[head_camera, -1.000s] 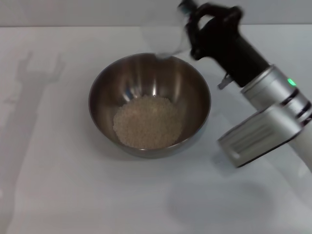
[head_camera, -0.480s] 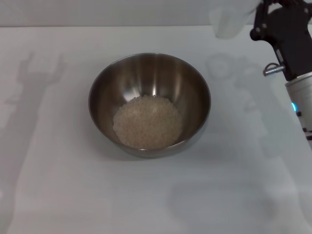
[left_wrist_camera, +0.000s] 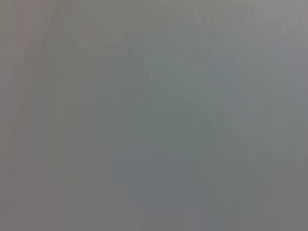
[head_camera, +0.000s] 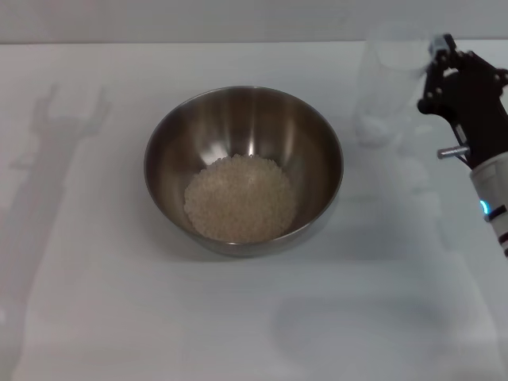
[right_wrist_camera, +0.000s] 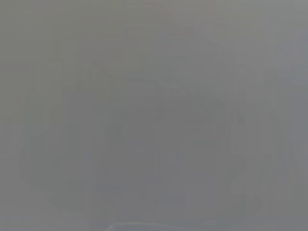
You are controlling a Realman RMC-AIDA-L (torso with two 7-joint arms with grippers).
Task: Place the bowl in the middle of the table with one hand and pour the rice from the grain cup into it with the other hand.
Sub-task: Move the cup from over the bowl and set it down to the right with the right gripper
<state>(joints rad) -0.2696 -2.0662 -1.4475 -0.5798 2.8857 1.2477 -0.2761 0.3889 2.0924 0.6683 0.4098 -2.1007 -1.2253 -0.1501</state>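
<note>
The steel bowl [head_camera: 243, 119] stands in the middle of the white table [head_camera: 95, 317], with a pale mound of rice [head_camera: 241, 198] in its bottom. My right gripper [head_camera: 435, 73] is at the far right, beyond and to the right of the bowl. It is shut on the side of the clear grain cup [head_camera: 389, 83], which is upright and looks empty. I cannot tell whether the cup touches the table. My left gripper is out of view; only its shadow falls on the table's left side. Both wrist views show only flat grey.
The right arm's black and silver wrist [head_camera: 486, 171] runs down the right edge of the head view. The table's far edge [head_camera: 159, 42] lies behind the bowl.
The right gripper has swung the cup away from the bowl's far rim to the right, turned it upright and lowered it. The bowl and rice have not moved.
</note>
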